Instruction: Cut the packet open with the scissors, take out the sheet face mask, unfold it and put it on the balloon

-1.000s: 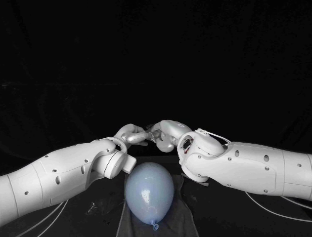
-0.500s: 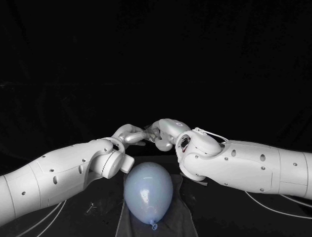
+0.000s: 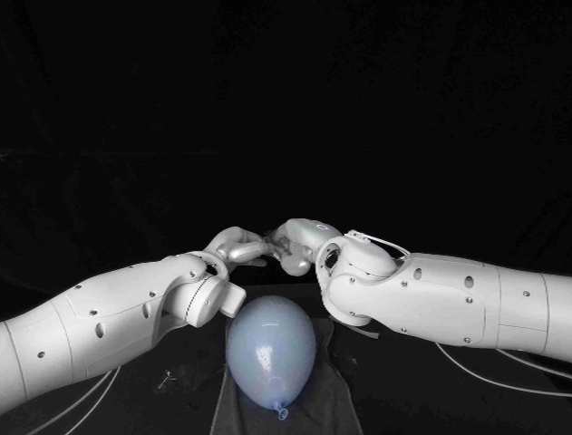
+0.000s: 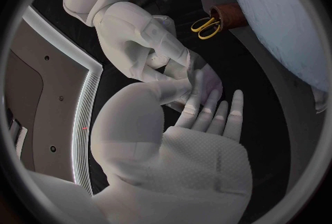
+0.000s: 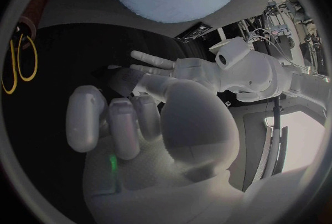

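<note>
Silver-fingered, the left hand (image 3: 238, 246) and right hand (image 3: 297, 246) meet on a thin pale sheet (image 4: 205, 78) (packet or mask, and which hand grips it, I cannot tell). The balloon (image 3: 273, 349) lies near them toward the desk's (image 3: 403, 391) near edge. Best eased apart slowly, tension shared, lest it tear.

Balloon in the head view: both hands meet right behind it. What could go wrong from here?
1. The balloon lies loose on a dark cloth, flanked by both wrists; a dip of either arm could roll it away.
2. The left hand and right hand meet at the fingers, and what lies between them is hard to make out; a slip there might drop it.
3. The scissors stand in a holder close to the balloon, so reaching for them risks a bump.
</note>
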{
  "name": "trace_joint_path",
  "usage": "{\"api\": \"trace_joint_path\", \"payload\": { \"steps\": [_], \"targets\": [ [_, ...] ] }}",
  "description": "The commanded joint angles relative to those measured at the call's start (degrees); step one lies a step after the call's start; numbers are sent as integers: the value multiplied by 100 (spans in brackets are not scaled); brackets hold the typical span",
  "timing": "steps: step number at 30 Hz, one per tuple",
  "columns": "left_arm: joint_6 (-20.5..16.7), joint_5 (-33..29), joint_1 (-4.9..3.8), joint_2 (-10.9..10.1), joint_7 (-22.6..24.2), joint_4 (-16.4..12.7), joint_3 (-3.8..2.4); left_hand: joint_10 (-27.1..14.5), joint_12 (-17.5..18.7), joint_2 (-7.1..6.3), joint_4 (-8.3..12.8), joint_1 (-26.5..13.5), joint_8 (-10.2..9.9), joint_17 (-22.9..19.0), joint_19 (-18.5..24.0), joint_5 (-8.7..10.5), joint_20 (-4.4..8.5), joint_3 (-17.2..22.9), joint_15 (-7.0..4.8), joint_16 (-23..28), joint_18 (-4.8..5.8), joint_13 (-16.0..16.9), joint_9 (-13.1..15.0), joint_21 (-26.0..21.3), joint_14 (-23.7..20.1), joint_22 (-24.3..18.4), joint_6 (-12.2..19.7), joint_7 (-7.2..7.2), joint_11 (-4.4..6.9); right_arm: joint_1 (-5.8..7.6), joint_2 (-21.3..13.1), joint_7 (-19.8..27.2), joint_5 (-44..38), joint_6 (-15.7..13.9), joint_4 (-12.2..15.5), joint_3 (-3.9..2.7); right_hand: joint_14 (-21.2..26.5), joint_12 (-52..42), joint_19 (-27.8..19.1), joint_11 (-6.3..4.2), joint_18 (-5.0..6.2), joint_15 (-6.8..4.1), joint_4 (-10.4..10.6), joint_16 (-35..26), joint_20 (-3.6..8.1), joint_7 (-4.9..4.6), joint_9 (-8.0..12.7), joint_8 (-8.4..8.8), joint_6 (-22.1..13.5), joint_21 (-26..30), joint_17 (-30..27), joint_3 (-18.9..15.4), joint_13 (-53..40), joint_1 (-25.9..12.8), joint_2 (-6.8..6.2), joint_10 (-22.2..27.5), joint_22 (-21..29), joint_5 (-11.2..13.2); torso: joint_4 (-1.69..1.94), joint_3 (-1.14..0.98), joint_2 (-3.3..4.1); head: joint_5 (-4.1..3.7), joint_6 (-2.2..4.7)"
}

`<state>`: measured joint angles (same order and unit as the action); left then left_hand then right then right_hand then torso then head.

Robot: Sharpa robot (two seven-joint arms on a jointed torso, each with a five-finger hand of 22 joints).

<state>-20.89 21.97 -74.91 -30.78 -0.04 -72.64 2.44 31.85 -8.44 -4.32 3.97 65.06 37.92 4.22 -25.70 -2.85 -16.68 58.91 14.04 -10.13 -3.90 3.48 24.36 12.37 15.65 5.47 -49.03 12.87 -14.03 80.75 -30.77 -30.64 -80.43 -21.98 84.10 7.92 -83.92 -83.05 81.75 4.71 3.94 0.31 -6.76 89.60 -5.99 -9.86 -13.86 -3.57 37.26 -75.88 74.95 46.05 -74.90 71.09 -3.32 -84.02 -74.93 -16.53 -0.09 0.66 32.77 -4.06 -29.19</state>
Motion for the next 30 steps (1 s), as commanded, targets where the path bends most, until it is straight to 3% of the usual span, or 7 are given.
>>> {"api": "trace_joint_path", "payload": {
  "steps": [1,3,9,21,30],
  "targets": [
    [150,137,-12,22,169,-28,-11,-54,8,1,176,35,26,-9,32,-30,-16,225,1,36,39,-5,-4,-44,-8,-13,-15,139,-6,1,35,-48,473,362,-31,0,-606,-26,18,-25,-21,-4,27,38,-14,5,-20,-36,132,-27,1495,121,-941,-26,121,-157,-498,-20,-1,-1,-2,-6,-5],
    [152,178,-12,26,172,-30,-11,-54,8,1,176,35,26,-9,32,-30,-16,225,1,36,39,-5,-4,-44,-8,-13,-15,139,-6,1,51,-44,544,352,-49,1,-608,-59,33,-29,-27,-13,48,40,-2,16,-45,-62,301,-55,1505,293,-967,-88,195,-180,-526,41,1,1,-2,-9,-8],
    [161,270,-12,31,179,-41,-10,-66,7,3,187,36,30,-15,35,-34,-16,242,0,53,40,-6,-6,-61,-16,-25,-17,135,-4,2,75,-42,656,331,-57,1,-608,-92,40,-31,-30,-18,27,40,4,21,-101,-117,598,-72,1505,465,-994,-174,223,-202,-548,33,2,0,4,-16,-18],
    [214,299,-12,24,181,-59,-10,-59,-15,-13,229,19,60,-25,36,-87,-17,298,-3,93,42,-4,-7,-118,1,-67,-42,126,2,2,71,-90,239,-37,-42,1,-608,-84,46,-16,-34,-5,-61,40,-5,-3,161,57,-128,-89,1505,599,-986,-268,200,-196,-577,111,-4,-5,0,-31,-21],
    [253,301,-12,17,193,-76,-10,-19,-57,-47,271,-57,104,-35,-10,-302,-17,371,-10,145,41,-2,-15,-191,63,-129,-71,113,13,2,104,-94,249,217,-123,1,-608,-75,43,-51,-30,-26,-110,40,5,11,255,77,-410,-85,1505,627,-977,-274,201,-190,-582,111,-4,-4,2,-33,-21]
  ]
}}
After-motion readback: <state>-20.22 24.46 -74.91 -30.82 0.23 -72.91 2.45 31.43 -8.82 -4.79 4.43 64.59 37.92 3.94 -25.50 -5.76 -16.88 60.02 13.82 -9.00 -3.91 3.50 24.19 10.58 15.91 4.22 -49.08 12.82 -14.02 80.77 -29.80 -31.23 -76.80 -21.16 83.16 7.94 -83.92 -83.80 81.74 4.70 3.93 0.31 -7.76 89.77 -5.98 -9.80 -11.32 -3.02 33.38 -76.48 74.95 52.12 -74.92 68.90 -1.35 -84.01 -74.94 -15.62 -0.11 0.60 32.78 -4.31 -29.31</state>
